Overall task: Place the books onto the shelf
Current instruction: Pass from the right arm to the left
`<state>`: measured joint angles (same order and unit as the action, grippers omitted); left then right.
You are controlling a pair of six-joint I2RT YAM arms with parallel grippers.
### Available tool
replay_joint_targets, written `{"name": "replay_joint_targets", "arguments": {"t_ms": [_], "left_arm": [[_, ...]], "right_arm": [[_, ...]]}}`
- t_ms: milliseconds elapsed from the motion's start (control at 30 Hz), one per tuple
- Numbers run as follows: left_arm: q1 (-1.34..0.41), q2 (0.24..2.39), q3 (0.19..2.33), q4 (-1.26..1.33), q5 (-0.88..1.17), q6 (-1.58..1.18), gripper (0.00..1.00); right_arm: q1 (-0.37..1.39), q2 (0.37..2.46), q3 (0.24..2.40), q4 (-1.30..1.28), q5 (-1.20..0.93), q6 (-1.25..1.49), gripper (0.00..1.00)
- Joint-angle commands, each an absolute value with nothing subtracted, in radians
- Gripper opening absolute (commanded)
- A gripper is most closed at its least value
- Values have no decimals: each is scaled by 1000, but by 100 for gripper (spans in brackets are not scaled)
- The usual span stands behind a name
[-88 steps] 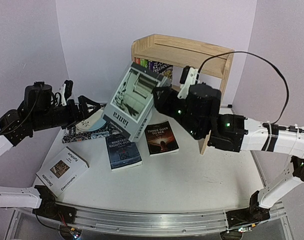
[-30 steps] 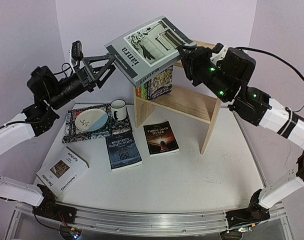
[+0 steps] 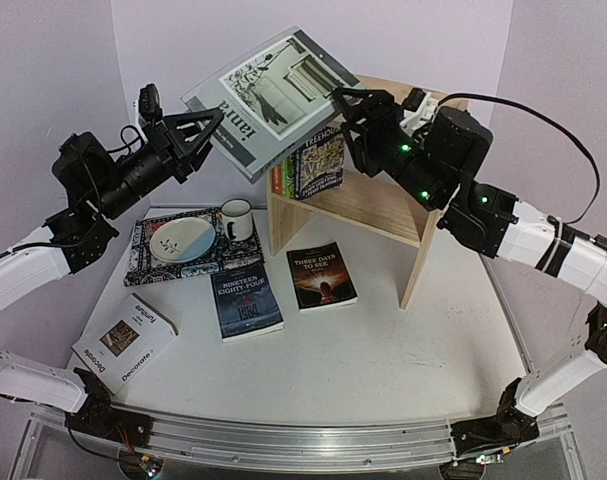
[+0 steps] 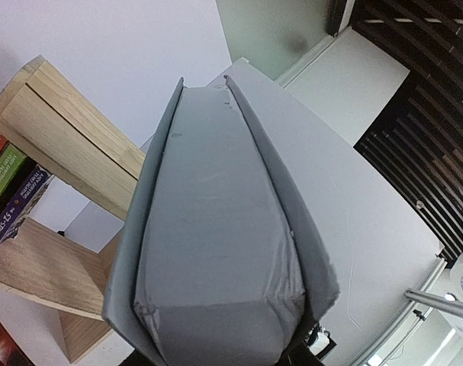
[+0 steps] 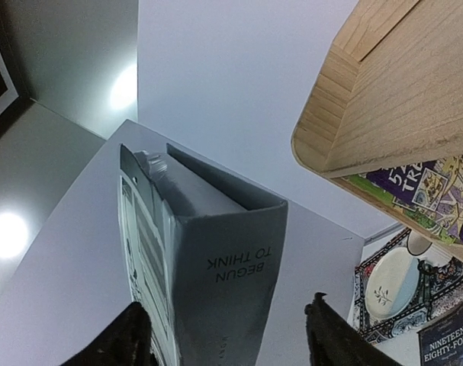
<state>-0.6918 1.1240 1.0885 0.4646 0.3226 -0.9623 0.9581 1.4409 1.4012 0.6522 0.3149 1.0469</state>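
The grey "ianra" book (image 3: 273, 90) hangs tilted in the air in front of the pine shelf's (image 3: 383, 205) top. My left gripper (image 3: 201, 135) is shut on the book's left edge; its page block (image 4: 216, 229) fills the left wrist view. At the book's other end my right gripper (image 3: 345, 110) stands open, its fingers (image 5: 330, 332) apart from the spine (image 5: 216, 267). Colourful Treehouse paperbacks (image 3: 313, 165) stand on the shelf. "Nineteen Eighty-Four" (image 3: 245, 300), "Three Days to See" (image 3: 321, 275) and the white "Decorate" (image 3: 123, 340) lie flat on the table.
A patterned placemat (image 3: 148, 265) with a plate (image 3: 183, 240) and a mug (image 3: 235, 218) lies left of the shelf. Purple walls close in behind and on both sides. The shelf's top board (image 5: 399, 84) sits close to my right wrist.
My left gripper has closed on the grey book's edge and my right gripper has opened off it. The book has shifted slightly left.
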Motion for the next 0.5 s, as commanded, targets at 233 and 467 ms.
{"name": "replay_joint_targets", "arguments": {"t_ms": [233, 467], "left_arm": [[-688, 1010, 1013, 517, 168, -1081, 33], [-689, 1015, 998, 483, 187, -1117, 34]], "right_arm": [[959, 1262, 1265, 504, 356, 567, 98], [959, 1142, 1190, 250, 74, -30, 98]]}}
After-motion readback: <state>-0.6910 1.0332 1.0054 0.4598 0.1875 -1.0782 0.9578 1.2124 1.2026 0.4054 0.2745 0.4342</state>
